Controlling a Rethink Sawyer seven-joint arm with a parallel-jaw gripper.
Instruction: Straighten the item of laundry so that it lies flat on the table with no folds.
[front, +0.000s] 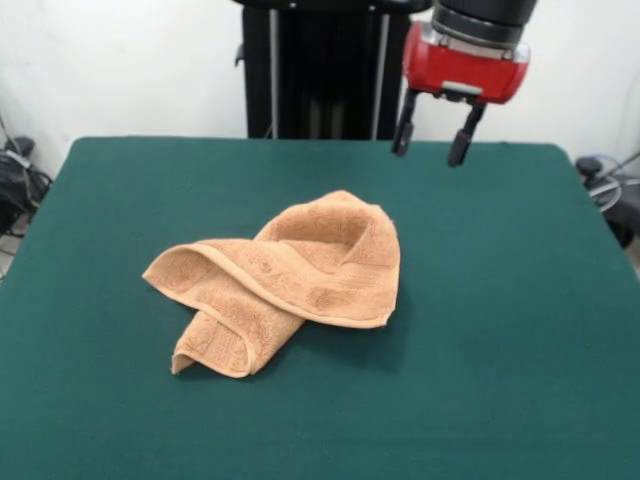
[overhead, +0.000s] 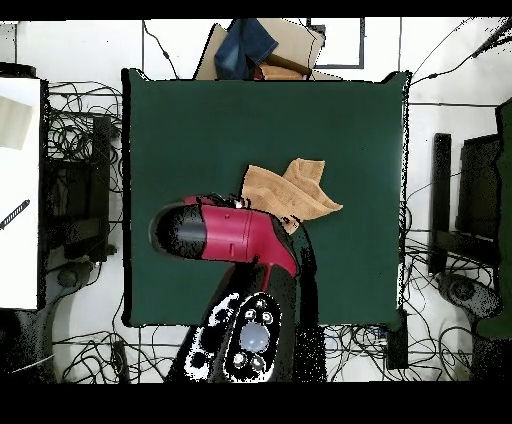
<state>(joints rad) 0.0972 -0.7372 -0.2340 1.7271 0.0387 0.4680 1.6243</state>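
Observation:
The light orange-tan towel (front: 290, 275) lies crumpled near the middle of the dark green table (front: 500, 330), folded over itself with a hemmed border band across its front and one end twisted toward the front left. My gripper (front: 431, 132) hangs open and empty in the air above the table's far side, behind and to the right of the towel, not touching it. In the overhead view the red arm covers part of the towel (overhead: 290, 188), and the gripper itself is hidden under the arm. The table (overhead: 200, 130) shows around them.
The robot's black pedestal (front: 320, 70) stands behind the table's far edge. Cables and equipment lie on the floor around the table (overhead: 70, 130). A cardboard box with blue cloth (overhead: 255, 50) sits beyond the table's edge opposite the robot.

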